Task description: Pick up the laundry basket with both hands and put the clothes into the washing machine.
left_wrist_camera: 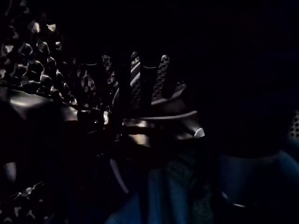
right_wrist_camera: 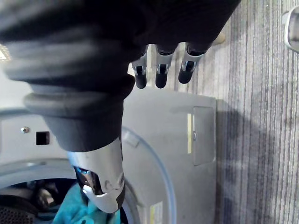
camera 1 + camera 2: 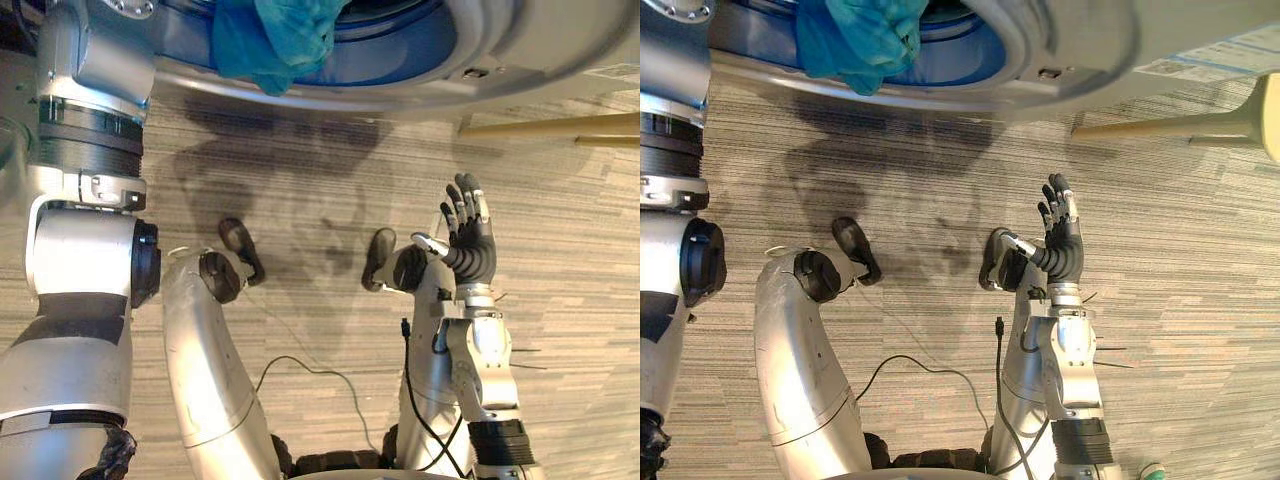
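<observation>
Left eye view: washing machine (image 3: 520,50) along far edge. Teal cloth (image 3: 285,35) draped over opening's rim, far left, half hanging out; it could slide onto carpet (image 3: 560,220). Left arm (image 3: 85,250) reaches far into opening. Right hand (image 3: 468,232) near right, fingers straight and apart, holding nothing.

Right eye view: same layout; hanging part of cloth lies outside rim.

Left wrist view: dark drum (image 1: 23,42), cloth below. Left hand (image 1: 124,88) in shadow, grip cannot be told. Pulling back might drag cloth out.

Right wrist view: right hand empty — cloth at opening.
</observation>
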Tool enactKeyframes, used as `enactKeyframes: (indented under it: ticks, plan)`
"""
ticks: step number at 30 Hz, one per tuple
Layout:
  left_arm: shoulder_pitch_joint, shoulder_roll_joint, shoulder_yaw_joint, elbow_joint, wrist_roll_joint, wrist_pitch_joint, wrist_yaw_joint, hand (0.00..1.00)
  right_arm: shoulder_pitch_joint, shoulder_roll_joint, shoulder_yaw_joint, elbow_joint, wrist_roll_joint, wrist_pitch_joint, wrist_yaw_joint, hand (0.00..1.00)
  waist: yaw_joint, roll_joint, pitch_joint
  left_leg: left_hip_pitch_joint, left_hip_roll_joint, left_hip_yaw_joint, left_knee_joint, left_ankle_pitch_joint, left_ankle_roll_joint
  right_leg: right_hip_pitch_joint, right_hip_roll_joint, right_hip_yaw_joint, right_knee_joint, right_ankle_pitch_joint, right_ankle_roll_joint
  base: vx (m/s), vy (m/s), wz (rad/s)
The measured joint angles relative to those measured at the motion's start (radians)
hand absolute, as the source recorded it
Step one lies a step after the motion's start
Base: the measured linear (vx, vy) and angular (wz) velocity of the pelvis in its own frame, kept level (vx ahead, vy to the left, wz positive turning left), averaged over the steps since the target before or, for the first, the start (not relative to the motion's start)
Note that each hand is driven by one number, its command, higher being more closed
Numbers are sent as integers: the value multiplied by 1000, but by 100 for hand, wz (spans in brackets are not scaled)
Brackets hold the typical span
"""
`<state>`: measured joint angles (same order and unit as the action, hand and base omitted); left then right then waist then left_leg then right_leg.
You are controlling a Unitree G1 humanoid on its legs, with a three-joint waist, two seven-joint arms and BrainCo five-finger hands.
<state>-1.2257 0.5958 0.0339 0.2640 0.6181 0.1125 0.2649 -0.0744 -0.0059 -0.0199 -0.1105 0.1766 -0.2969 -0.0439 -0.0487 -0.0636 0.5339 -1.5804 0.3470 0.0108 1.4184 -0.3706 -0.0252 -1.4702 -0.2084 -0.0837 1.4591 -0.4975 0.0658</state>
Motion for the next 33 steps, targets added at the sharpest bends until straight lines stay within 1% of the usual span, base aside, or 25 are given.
enactKeyframes:
  ticks: [1,3,4,5,6,7,8,12,17,20,22,23,24,26,27,28,31,32,33]
  plan:
    - [102,-27,22,-99,-6,-2,12,0,3,5,1,0,-3,0,-1,0,3,4,-9,5,0,-9,-7,2,-5,10,0,-11,-2,-6,-10,43,-97,8]
    - [306,-126,57,-209,-19,-12,32,0,24,17,8,7,-17,1,-2,0,7,7,-92,-16,1,-10,-23,4,-15,-17,-1,-19,-5,-14,-22,54,-99,7]
    - [401,-192,56,-273,-18,-23,41,0,30,23,15,7,-33,1,-5,0,9,9,-124,-21,0,-11,-32,7,-20,-22,-2,-23,-7,-18,-28,48,-62,5]
    - [440,-227,59,-304,-18,-23,51,0,31,23,21,7,-38,1,-8,0,10,10,-135,-20,0,-12,-36,9,-23,-21,-3,-24,-8,-19,-29,76,-84,8]
    - [505,-296,63,-333,-18,-16,70,0,31,23,25,6,-45,1,-13,0,16,10,-143,-13,-2,-12,-45,13,-29,-18,-3,-25,-10,-20,-31,44,-52,7]
    - [535,-326,65,-336,-17,-12,72,0,31,23,26,6,-51,1,-16,0,21,10,-144,-9,-2,-12,-48,14,-32,-15,-3,-26,-10,-20,-31,55,-76,10]
    - [597,-377,65,-336,-16,-5,70,0,31,23,27,6,-63,8,-19,0,30,10,-146,-7,-5,-14,-56,20,-41,-15,-3,-26,-10,-20,-32,25,-59,10]
    - [706,-439,41,-336,-14,0,64,0,31,24,27,7,-81,38,-22,0,39,10,-147,-7,-18,-30,-67,27,-52,-11,-5,-29,-10,-22,-34,13,-44,9]
    - [767,-472,37,-335,-16,-3,66,0,34,25,26,8,-96,41,-40,0,42,10,-146,17,-20,-31,-85,36,-58,11,-10,-32,-18,-22,-34,16,-47,7]
    - [807,-496,35,-333,-20,-15,72,0,36,25,25,10,-106,41,-50,0,45,10,-147,42,-33,-30,-101,40,-64,33,-13,-32,-29,-22,-34,33,-38,5]
    - [830,-519,30,-332,-30,-22,89,0,39,25,26,25,-110,41,-51,0,48,11,-163,48,-34,-28,-113,43,-66,38,-13,-34,-39,-21,-34,35,-42,4]
    - [846,-537,15,-327,-61,-39,102,0,38,23,26,46,-110,40,-62,0,55,12,-166,63,-34,-27,-118,46,-67,52,-12,-35,-43,-21,-34,33,-32,1]
    - [853,-545,3,-320,-69,-46,109,0,39,21,26,61,-110,41,-65,0,60,12,-167,74,-34,-26,-120,46,-67,63,-12,-36,-46,-21,-34,49,-40,5]
    - [885,-582,-29,-266,-156,-92,114,0,38,19,28,122,-110,43,-81,0,67,13,-167,142,-34,-20,-147,47,-68,131,-13,-42,-70,-22,-34,61,-42,8]
    - [899,-589,-37,-251,-178,-104,114,0,38,20,28,136,-110,43,-86,0,67,13,-167,165,-35,-17,-157,48,-69,155,-14,-44,-82,-22,-34,88,-49,14]
    - [945,-610,-51,-183,-314,-163,103,0,42,18,21,182,-110,47,-92,0,65,13,-167,252,-37,-4,-206,48,-70,239,-20,-51,-126,-21,-34,77,-37,15]
    - [1006,-620,-73,-109,-468,-208,73,0,63,15,3,236,-110,55,-111,0,66,14,-168,382,-53,12,-292,65,-71,365,-24,-64,-201,-16,-31,83,-58,22]
    - [1043,-624,-78,-73,-567,-234,42,0,79,9,-7,270,-110,65,-120,0,65,25,-179,448,-55,21,-354,82,-75,440,-27,-88,-260,-5,-31,102,-85,30]
    - [1078,-626,-84,-36,-637,-252,15,0,91,1,-15,309,-110,73,-130,0,65,31,-188,522,-68,24,-427,105,-82,515,-27,-110,-327,11,-32,109,-78,29]
